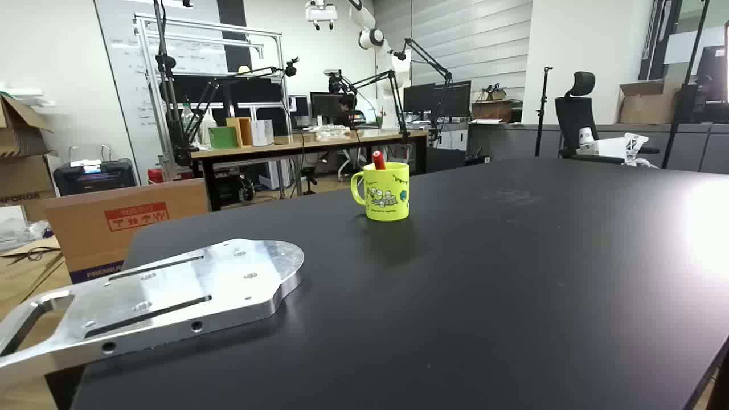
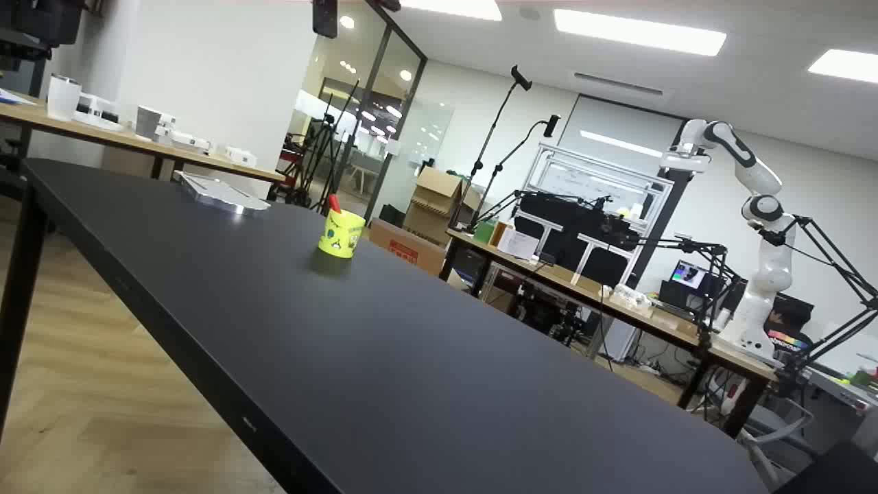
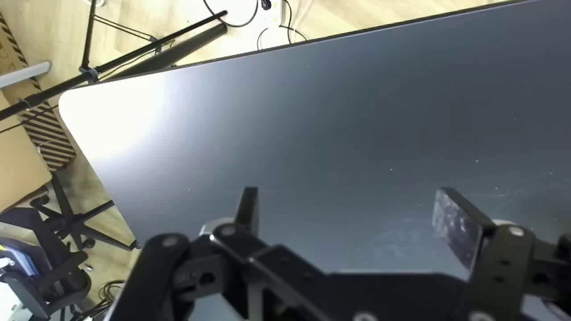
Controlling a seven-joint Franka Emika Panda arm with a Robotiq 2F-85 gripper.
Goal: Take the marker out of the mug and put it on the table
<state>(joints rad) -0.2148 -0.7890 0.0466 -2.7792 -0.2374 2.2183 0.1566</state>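
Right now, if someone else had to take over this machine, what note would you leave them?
Hand: open, holding nothing, with the table beyond it in the wrist view.
Marker: in the mug, red end poking above the rim.
Mug: upright on the table; a metal plate lies there too.
Done: nothing yet; the marker is not out.
Left: grip the marker, lift it clear, lay it on the table.
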